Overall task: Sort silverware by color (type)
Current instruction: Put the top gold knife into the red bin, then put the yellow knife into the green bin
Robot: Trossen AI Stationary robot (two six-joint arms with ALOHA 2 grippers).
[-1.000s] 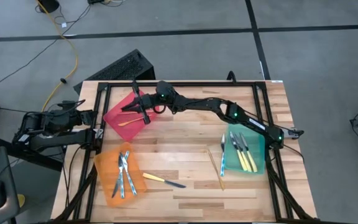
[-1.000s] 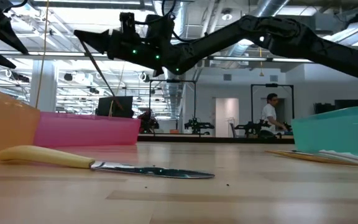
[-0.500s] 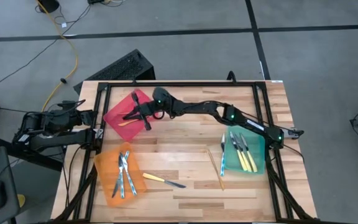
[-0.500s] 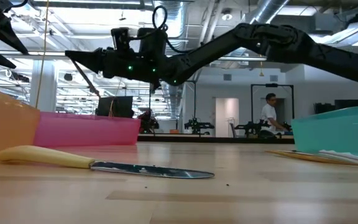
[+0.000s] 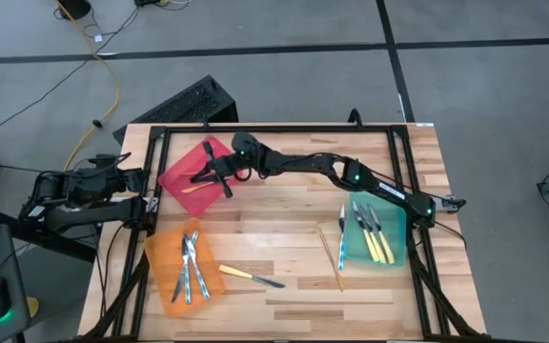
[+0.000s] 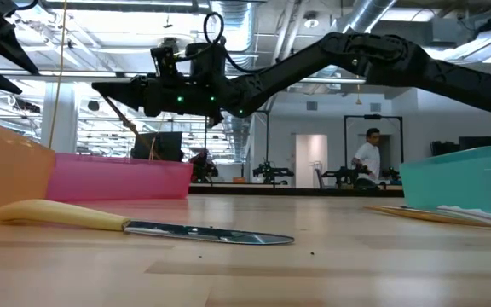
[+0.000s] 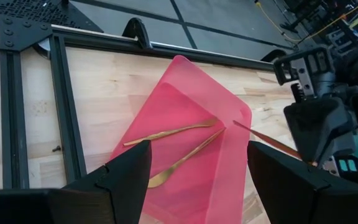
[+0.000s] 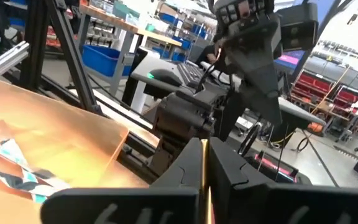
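The right arm reaches across the wooden worktop (image 5: 284,238) to the far left, and its tool (image 5: 210,172) hangs over the near edge of the red bin (image 5: 174,177). Its two dark fingers (image 8: 185,163) are pressed together on a thin gold piece (image 5: 221,177), whose strip shows between them in the right wrist view. From the left wrist view that piece (image 7: 272,141) slants down so its tip meets the bin's rim.

Inside the red bin lie two more gold pieces (image 7: 176,131), side by side and slanted, one of them a spoon (image 7: 182,160).

The left arm waits off the worktop's left edge, its tool (image 5: 127,181) beside the frame with its fingers (image 7: 126,171) standing wide apart and nothing between them.

At near left the orange bin (image 5: 160,262) holds several silvery-blue pieces (image 5: 191,267). Just to its right, on the bare wood, lies a yellow-handled knife (image 5: 252,276) with a dark blade; in the low view it stretches across the foreground (image 6: 135,224).

At right, the green bin (image 5: 394,250) holds yellow-handled pieces (image 5: 377,236). A silvery-blue piece (image 5: 341,238) sits at its left edge, and one more gold piece (image 5: 332,255) lies on the wood just left of that.

A person (image 6: 368,162) stands far back in the room.
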